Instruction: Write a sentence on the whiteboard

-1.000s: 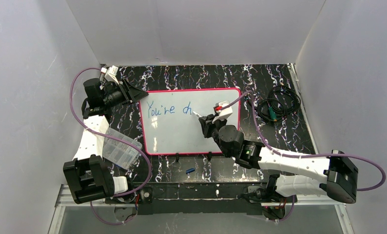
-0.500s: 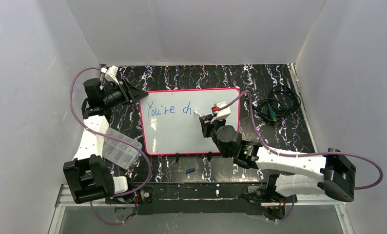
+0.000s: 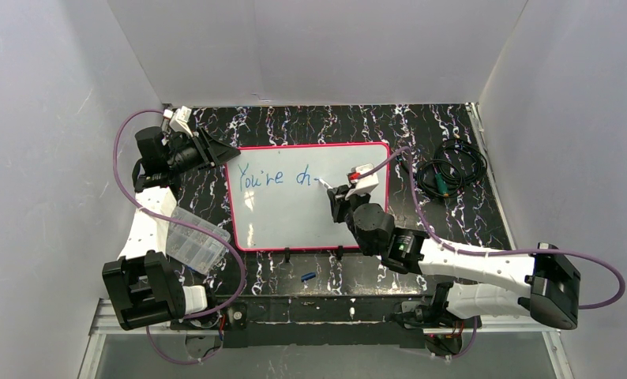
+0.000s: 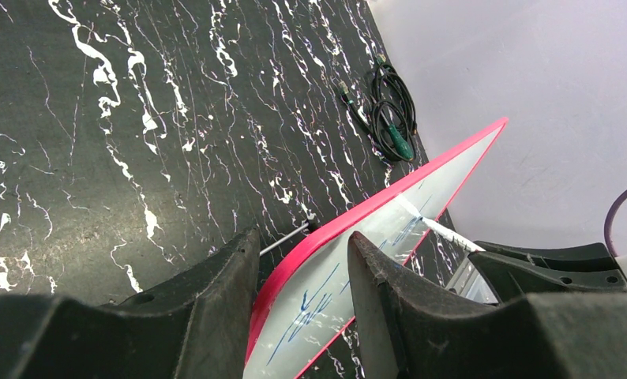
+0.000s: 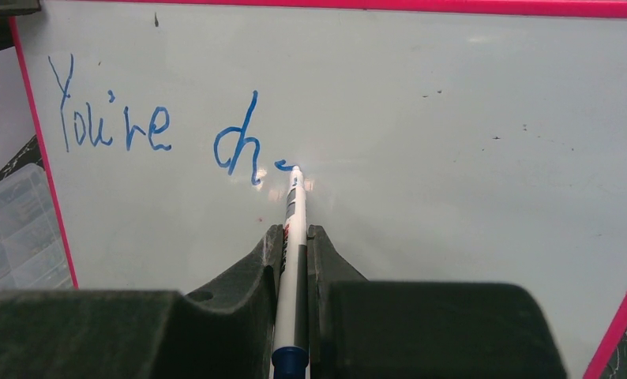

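The whiteboard (image 3: 294, 221), glossy white with a pink-red frame, stands mid-table. Blue cursive on it, the sentence (image 3: 279, 177), reads "You're ch" plus a short stroke (image 5: 152, 130). My right gripper (image 3: 338, 197) is shut on a white marker (image 5: 297, 189) with a blue end, and the marker's tip touches the board just right of the "h". At the board's top-left corner my left gripper (image 3: 223, 152) is closed on the edge. In the left wrist view the pink frame (image 4: 358, 215) runs between the two fingers (image 4: 239, 268).
A clear plastic compartment box (image 3: 190, 237) sits left of the board beside the left arm. A coiled black cable with a green plug (image 3: 451, 170) lies at the right. A small blue cap (image 3: 308, 276) rests in front of the board. White walls enclose the table.
The marker tip has slid slightly right, leaving a short new stroke after "ch". The left arm and the board have not moved.
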Robot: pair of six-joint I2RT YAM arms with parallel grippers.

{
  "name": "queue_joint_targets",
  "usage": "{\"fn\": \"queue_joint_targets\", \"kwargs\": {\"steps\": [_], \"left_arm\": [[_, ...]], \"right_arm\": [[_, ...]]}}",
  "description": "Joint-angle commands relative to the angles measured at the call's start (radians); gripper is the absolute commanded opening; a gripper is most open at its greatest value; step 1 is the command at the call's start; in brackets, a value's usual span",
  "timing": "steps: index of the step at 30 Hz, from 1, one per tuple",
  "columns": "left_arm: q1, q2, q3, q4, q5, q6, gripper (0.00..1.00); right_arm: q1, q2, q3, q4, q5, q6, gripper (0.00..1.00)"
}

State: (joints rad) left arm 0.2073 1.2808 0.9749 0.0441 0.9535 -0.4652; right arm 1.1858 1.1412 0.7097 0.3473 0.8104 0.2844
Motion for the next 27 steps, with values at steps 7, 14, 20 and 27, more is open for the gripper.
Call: {"fn": "queue_joint_targets", "kwargs": {"steps": [7,14,20,27], "left_arm": [[-0.007,-0.029,-0.002,-0.010,0.041,0.002,0.43],[-0.007,-0.029,-0.001,-0.009,0.042,0.002,0.43],[-0.007,-0.029,-0.001,-0.009,0.042,0.001,0.43],[-0.007,-0.028,0.000,-0.008,0.044,0.000,0.43]], "right_arm": [[-0.005,0.015,0.034,0.091,0.071,-0.066,0.01],[-0.005,0.057,0.061,0.127,0.052,-0.094,0.01],[-0.005,0.060,0.051,0.088,0.007,-0.061,0.01],[-0.003,0.030,0.015,0.009,-0.012,0.007,0.01]]}}
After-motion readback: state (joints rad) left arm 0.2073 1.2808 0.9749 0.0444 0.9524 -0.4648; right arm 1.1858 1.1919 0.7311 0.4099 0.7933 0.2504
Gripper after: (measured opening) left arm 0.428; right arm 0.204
